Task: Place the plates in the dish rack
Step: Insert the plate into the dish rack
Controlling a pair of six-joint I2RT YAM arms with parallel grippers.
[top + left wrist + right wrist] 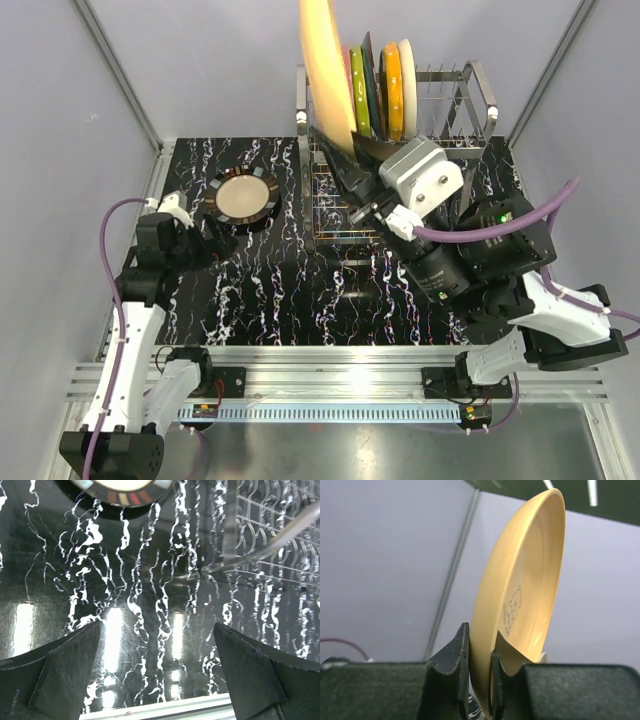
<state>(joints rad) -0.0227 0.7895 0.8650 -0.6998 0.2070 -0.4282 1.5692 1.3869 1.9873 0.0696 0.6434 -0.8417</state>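
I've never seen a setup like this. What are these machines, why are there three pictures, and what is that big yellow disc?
These are two robot arms bolted to a black marbled table. One picture looks down from overhead; the other two come from cameras on each wrist. The right gripper is shut on the rim of a yellow plate, holding it upright above the dish rack, where several plates already stand. The left gripper is open and empty, low over the table near a black-rimmed plate lying flat.

Cream plate upright above dish rack; black-rimmed plate flat on table.
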